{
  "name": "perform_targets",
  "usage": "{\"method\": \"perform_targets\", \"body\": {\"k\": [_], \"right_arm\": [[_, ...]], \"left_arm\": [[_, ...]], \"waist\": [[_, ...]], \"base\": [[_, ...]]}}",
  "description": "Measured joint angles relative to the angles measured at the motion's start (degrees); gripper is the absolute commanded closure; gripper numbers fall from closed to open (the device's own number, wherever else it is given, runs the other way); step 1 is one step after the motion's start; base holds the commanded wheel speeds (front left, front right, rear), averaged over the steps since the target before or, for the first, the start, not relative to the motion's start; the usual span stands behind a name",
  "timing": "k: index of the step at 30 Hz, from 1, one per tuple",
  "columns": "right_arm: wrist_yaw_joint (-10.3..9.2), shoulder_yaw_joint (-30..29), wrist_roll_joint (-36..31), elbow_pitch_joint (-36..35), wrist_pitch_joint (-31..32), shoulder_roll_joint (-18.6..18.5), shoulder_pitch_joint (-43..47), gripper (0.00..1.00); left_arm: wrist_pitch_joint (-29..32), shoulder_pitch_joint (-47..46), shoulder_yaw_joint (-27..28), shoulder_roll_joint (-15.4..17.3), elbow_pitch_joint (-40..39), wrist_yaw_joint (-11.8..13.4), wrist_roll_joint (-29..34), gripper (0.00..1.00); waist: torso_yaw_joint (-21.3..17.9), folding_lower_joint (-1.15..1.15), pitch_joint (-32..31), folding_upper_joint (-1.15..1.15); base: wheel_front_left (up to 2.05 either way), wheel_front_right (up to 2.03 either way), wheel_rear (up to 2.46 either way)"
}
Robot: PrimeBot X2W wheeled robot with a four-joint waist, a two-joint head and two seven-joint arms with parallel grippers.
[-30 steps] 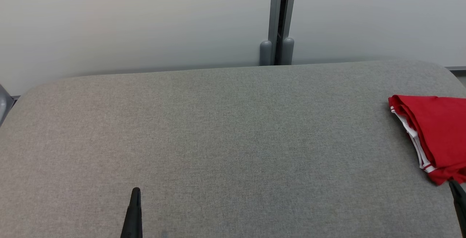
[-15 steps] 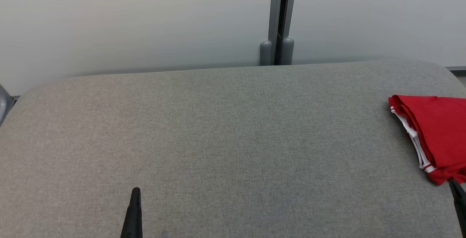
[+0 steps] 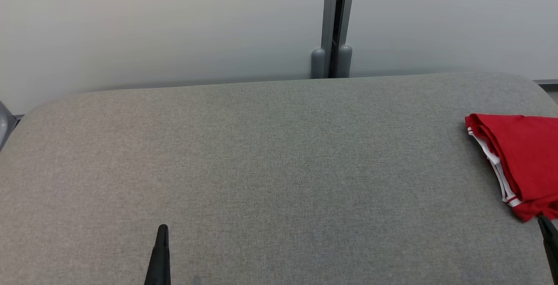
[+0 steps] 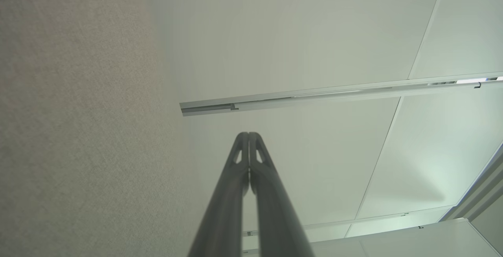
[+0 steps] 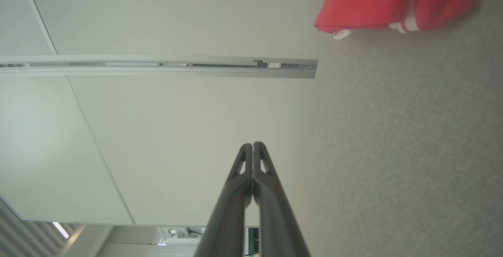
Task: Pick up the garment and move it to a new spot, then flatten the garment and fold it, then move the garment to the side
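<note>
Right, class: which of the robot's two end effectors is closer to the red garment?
The right end effector: its shut tip is close beside the near corner of the red garment. The left end effector is far off across the grey fabric surface.

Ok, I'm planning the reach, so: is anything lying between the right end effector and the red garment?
Nothing visible does. The right end effector, shut, points toward the garment's near corner, and what shows between them is bare grey table.
</note>
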Motion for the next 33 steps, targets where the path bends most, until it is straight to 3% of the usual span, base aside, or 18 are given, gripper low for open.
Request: {"method": "perform_targets", "body": {"k": [33], "right_arm": [[0.00,0.1,0.2,0.0,0.0,0.0,0.0,1.00]], "left_arm": [[0.1,0.0,0.0,0.0,0.0,0.0,0.0,1.00]], "waist": [[0.0,0.00,0.0,0.00]], "base": [[0.00,0.00,0.00]]}}
